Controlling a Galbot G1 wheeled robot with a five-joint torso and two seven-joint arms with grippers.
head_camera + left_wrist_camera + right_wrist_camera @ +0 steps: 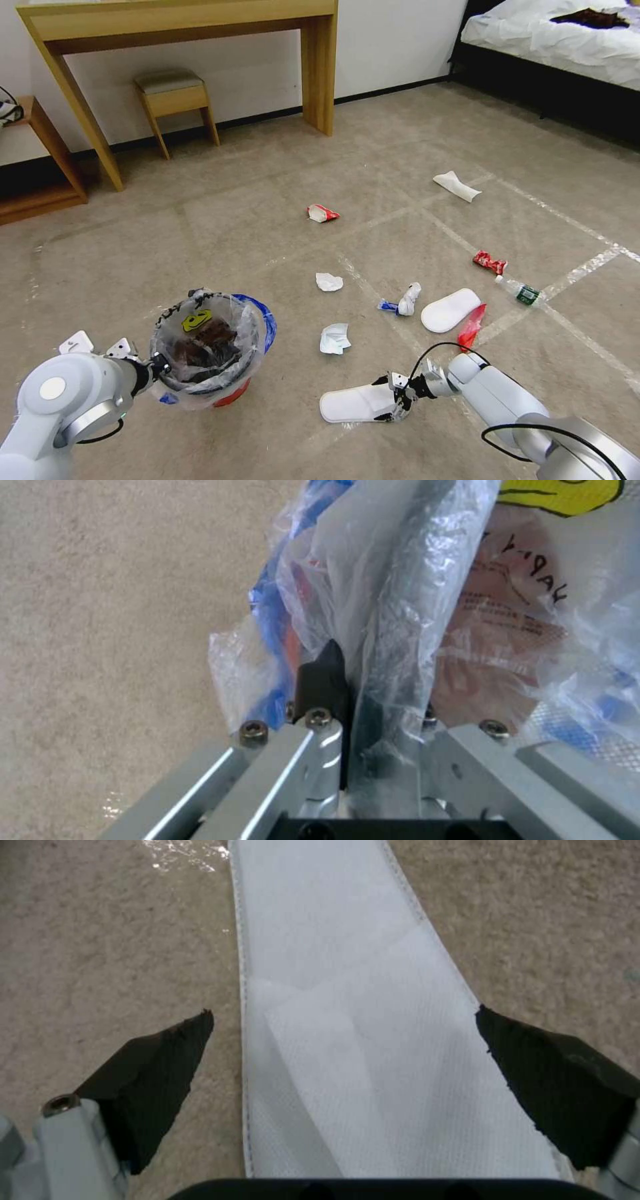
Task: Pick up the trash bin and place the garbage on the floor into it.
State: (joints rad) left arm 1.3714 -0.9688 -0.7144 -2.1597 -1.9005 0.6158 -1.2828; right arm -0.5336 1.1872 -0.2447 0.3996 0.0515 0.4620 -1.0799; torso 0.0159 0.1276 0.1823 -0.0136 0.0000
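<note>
The clear bag hides most of the red trash bin [235, 395]; just a bit of red peeks out at the bottom. Dark stuff lies inside the bag, but it is too blurry to tell what it is. In the left wrist view, one finger of the left pincer [363, 680] is hidden behind the plastic. The white slipper [353, 1040] runs off the edge in the right wrist view, so its ends are cut off. The green label on the small bottle [521, 291] is too tiny to read. The bed [560, 33] is cut off at the corner.
</note>
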